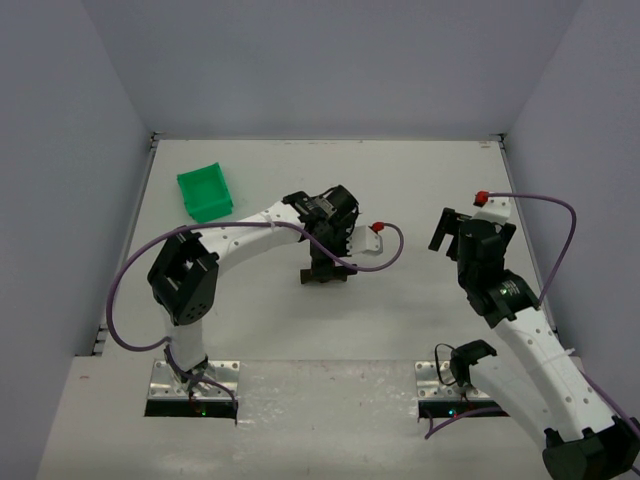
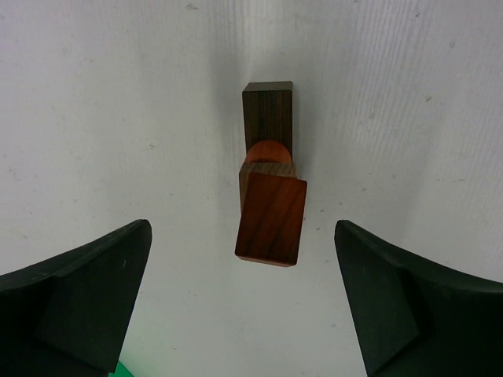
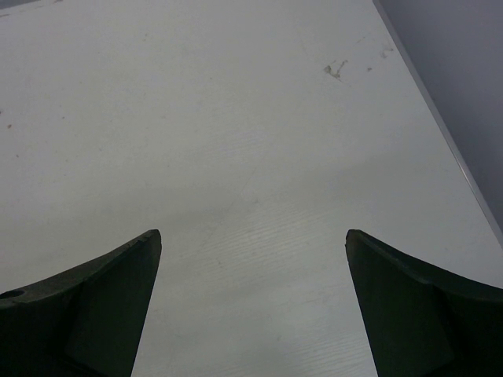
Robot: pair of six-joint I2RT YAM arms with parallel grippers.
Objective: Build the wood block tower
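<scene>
Left gripper (image 1: pixel 323 268) hangs over the small wood block tower (image 2: pixel 268 169) mid-table, jaws spread wide either side, touching nothing. A reddish-brown oblong wooden block (image 2: pixel 271 220) sits skewed on top, with a rounded orange piece (image 2: pixel 267 151) and a dark brown plank (image 2: pixel 267 116) showing past it. Right gripper (image 3: pixel 251 236) gapes, holding nothing, over the white table (image 3: pixel 236 118).

Bright, even light from above, soft grey shadow on the table (image 2: pixel 118 118) beside the wood block tower (image 2: pixel 269 196), wood grain sharp, walls (image 1: pixel 60 150) dimmer.
</scene>
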